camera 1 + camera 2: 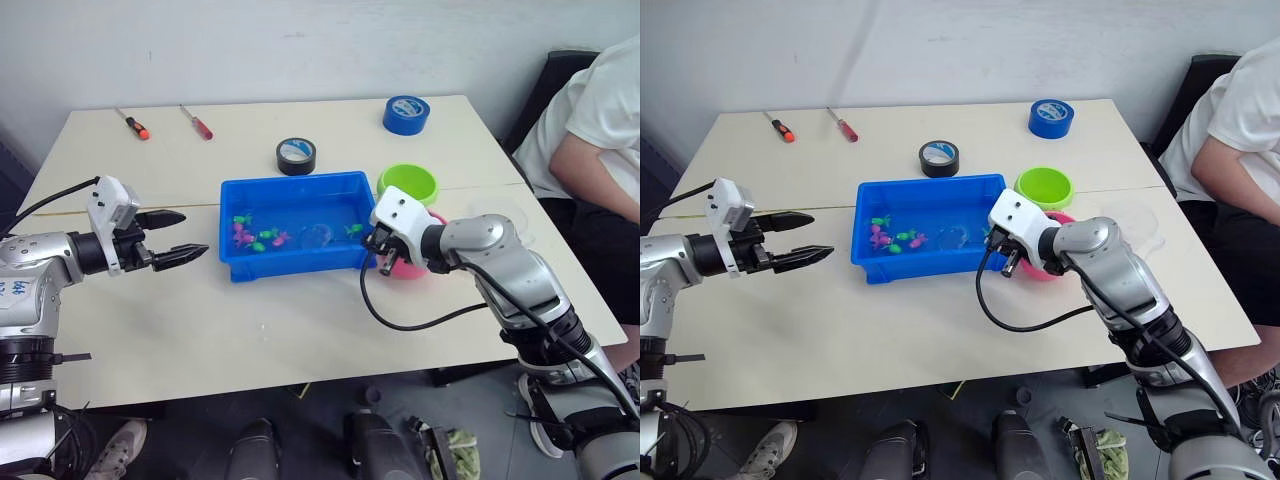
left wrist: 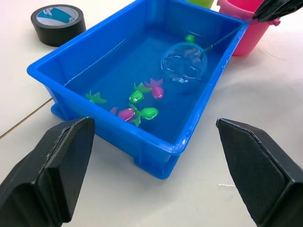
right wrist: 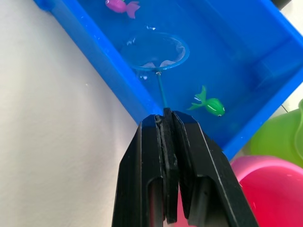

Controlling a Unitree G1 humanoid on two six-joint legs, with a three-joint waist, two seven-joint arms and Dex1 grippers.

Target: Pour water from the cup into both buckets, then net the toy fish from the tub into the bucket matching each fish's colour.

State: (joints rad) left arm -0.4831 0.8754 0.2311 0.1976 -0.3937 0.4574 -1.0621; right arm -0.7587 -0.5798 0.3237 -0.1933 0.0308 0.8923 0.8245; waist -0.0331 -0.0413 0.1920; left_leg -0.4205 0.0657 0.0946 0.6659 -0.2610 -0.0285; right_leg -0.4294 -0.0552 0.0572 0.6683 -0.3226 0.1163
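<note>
Right wrist view shows my right gripper (image 3: 166,124) pinched tight on the thin handle of the net (image 3: 157,51), whose hoop sits empty in the water of the tub (image 1: 352,182). One green fish (image 3: 209,104) drifts just beside the hoop; the other toy fish (image 1: 257,236) cluster toward the tub's far end. I judge the netting step is in hand: next I should slide the hoop under that green fish, lift, and carry it to the green bucket (image 1: 408,182), not the pink bucket (image 3: 277,189) beside it. My left gripper (image 1: 178,238) hangs spread and empty beside the tub. Around us, the pale table (image 1: 250,330) holds two screwdrivers (image 1: 133,124), black tape (image 1: 296,155) and blue tape (image 1: 406,114); a seated person (image 1: 590,150) waits nearby.
</note>
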